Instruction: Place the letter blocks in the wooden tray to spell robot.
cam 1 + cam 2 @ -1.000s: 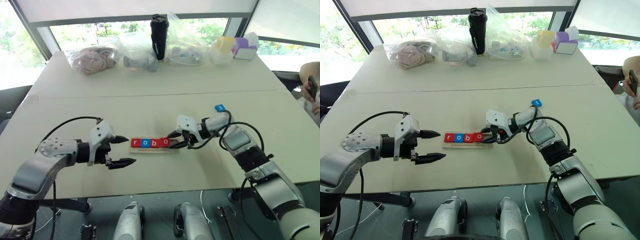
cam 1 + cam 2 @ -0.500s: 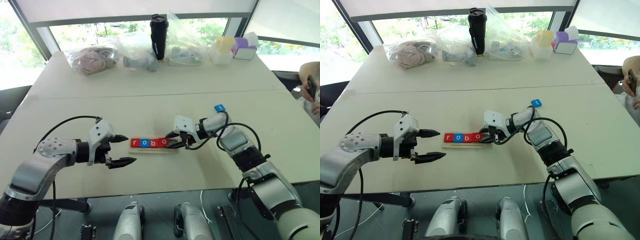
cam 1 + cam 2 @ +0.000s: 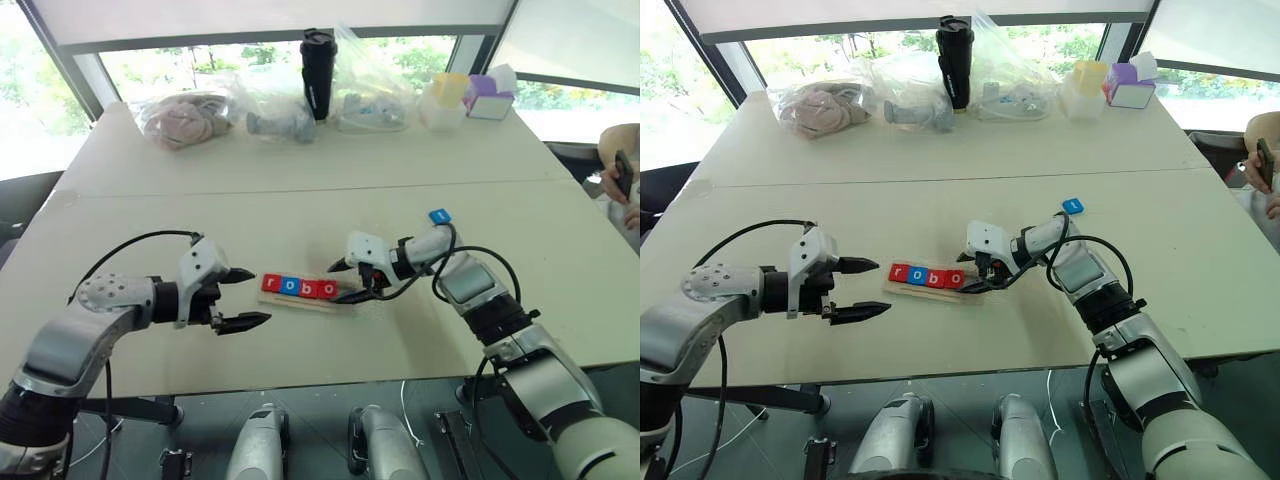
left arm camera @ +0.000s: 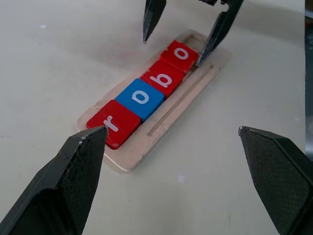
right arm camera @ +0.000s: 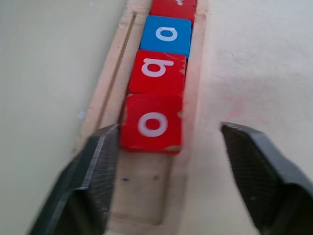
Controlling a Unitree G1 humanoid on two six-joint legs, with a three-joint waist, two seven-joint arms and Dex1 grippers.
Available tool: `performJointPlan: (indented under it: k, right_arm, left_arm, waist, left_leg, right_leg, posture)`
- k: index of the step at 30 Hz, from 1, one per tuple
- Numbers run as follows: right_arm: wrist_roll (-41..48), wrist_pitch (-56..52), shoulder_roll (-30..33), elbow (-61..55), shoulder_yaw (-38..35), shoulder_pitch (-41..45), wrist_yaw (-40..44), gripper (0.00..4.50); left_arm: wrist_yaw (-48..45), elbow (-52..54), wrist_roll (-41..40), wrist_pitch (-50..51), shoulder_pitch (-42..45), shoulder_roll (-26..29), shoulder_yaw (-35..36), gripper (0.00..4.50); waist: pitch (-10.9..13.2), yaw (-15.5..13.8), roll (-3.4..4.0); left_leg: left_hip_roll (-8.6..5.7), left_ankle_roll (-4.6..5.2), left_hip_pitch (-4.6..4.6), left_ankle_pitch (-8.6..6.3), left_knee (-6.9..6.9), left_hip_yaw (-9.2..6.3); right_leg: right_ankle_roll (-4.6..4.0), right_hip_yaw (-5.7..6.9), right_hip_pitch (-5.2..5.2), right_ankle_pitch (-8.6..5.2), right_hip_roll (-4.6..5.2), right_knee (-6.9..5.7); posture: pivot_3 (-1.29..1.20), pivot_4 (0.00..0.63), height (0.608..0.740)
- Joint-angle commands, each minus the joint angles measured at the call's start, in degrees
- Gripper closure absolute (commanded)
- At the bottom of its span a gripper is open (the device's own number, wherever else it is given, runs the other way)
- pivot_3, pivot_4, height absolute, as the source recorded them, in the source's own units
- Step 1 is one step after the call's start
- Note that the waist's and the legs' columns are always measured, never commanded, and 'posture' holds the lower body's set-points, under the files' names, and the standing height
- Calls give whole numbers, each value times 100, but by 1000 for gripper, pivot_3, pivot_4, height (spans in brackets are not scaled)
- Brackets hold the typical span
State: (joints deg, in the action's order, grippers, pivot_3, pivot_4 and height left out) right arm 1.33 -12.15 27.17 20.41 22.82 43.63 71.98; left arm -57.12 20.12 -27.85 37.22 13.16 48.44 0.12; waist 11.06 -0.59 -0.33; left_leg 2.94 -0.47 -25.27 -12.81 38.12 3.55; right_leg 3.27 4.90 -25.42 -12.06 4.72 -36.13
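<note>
Between the spread right hand (image 3: pixel 342 281) and spread left hand (image 3: pixel 243 298), the wooden tray (image 4: pixel 209 67) holds red-blue-red-red letter blocks (image 4: pixel 145 97).

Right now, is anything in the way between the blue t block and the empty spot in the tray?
Only the right gripper, hanging open over the tray's empty end beside the last o. The t block lies apart on bare table.
</note>
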Motion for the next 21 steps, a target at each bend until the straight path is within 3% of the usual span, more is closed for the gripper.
performJointPlan:
  k: [1, 13, 21]
  right_arm:
    - [77, 110, -8, -170, -236, 144, -74, 44]
    - [279, 128, 56, -491, -575, 242, -84, 44]
    - [-155, 550, -37, 18, -653, 103, -996, 44]
  left_arm:
    - [-17, 3, 34, -105, 78, -2, 15, 0]
    - [-40, -98, 114, -180, 116, -38, -11, 0]
    - [-24, -67, 107, -165, 105, -75, -20, 0]
  waist:
    - [0, 2, 0]
    - [0, -7, 0]
    - [0, 4, 0]
  left_leg:
    - [0, 0, 0, 0, 0, 0]
    - [0, 0, -1, 0, -1, 0]
    - [0, -3, 1, 2, -1, 0]
  right_leg:
    - [0, 0, 0, 0, 0, 0]
    - [1, 0, 0, 0, 0, 0]
    - [0, 0, 0, 0, 0, -2]
  posture:
    - [0, 150, 740]
    - [0, 150, 740]
    - [0, 150, 740]
